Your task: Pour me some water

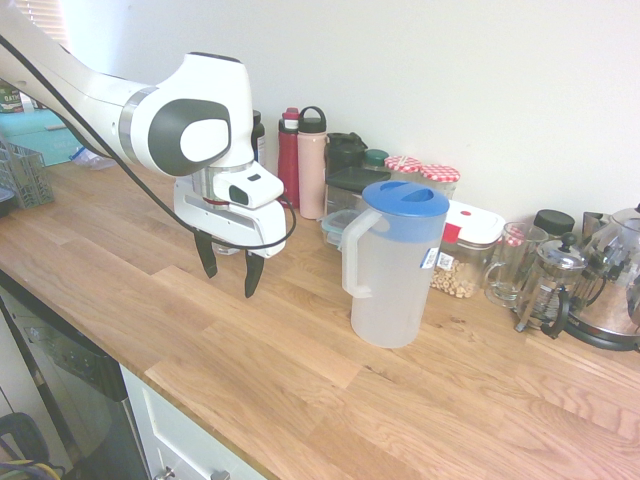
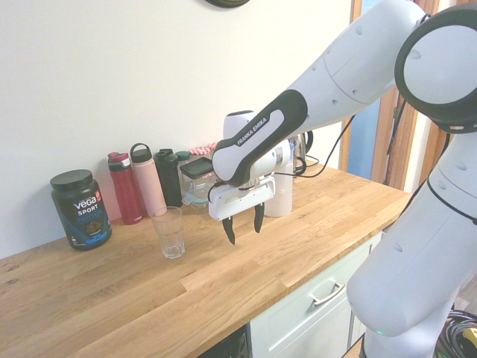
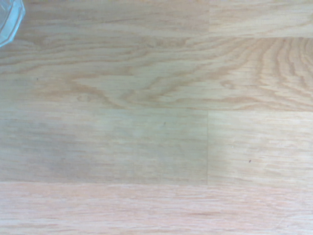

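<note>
- Kitchen; a wooden table [image 1: 300, 370] runs along a white wall; bottles [image 1: 312, 160] and jars [image 1: 440, 178] line the back
- My hand [image 1: 228, 268] hangs above bare wood, pointing down, fingers spread wide, holding nothing
- Blue-lidded pitcher [image 1: 392, 262] at its 3 o'clock in the first exterior view; any water inside is indiscernible
- Empty glass [image 2: 169, 232] at 9 o'clock in the second

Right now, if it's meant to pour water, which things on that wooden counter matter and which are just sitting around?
For the job:
- translucent plastic pitcher with blue lid
- clear faceted drinking glass
- open gripper, holding nothing

Lying about:
- red bottle and pink bottle
- black protein tub
- glass French press
</note>
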Action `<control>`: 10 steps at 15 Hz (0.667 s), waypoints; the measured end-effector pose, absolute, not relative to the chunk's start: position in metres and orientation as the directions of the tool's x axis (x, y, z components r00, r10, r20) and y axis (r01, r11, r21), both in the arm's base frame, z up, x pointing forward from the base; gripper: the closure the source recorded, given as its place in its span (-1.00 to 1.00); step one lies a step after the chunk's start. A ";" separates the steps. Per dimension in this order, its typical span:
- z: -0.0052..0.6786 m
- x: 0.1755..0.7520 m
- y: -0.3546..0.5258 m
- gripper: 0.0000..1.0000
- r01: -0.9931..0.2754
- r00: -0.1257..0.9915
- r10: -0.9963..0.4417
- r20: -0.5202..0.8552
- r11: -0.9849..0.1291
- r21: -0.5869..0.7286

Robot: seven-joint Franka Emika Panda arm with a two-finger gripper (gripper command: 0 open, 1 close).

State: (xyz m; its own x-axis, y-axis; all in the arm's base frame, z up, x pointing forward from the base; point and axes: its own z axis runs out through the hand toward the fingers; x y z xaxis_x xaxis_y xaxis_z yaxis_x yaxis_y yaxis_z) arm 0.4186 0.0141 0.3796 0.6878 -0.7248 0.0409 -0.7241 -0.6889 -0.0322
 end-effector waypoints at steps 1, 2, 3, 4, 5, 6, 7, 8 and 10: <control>0.379 0.419 0.014 -1.00 -0.724 0.688 -0.725 0.040 -0.689 -0.031; 0.378 0.419 0.014 -1.00 -0.725 0.688 -0.725 0.038 -0.689 -0.029; 0.381 0.421 0.014 -1.00 -0.726 0.685 -0.727 0.042 -0.686 -0.034; 0.388 0.425 0.014 -1.00 -0.730 0.680 -0.732 0.052 -0.682 -0.045; 0.400 0.429 0.013 -1.00 -0.734 0.674 -0.736 0.064 -0.677 -0.057; 0.417 0.434 0.012 -1.00 -0.740 0.665 -0.743 0.076 -0.669 -0.070; 0.438 0.437 0.010 -1.00 -0.753 0.647 -0.757 0.086 -0.653 -0.082; 0.463 0.438 0.005 -1.00 -0.766 0.627 -0.773 0.099 -0.635 -0.098; 0.517 0.430 -0.012 -1.00 -0.794 0.580 -0.805 0.123 -0.593 -0.136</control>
State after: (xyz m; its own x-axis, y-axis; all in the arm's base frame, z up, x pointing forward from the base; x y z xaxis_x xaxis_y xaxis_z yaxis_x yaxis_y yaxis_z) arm 0.4304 -0.0120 0.5172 0.5802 -0.8051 0.1230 -0.7938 -0.5928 -0.1359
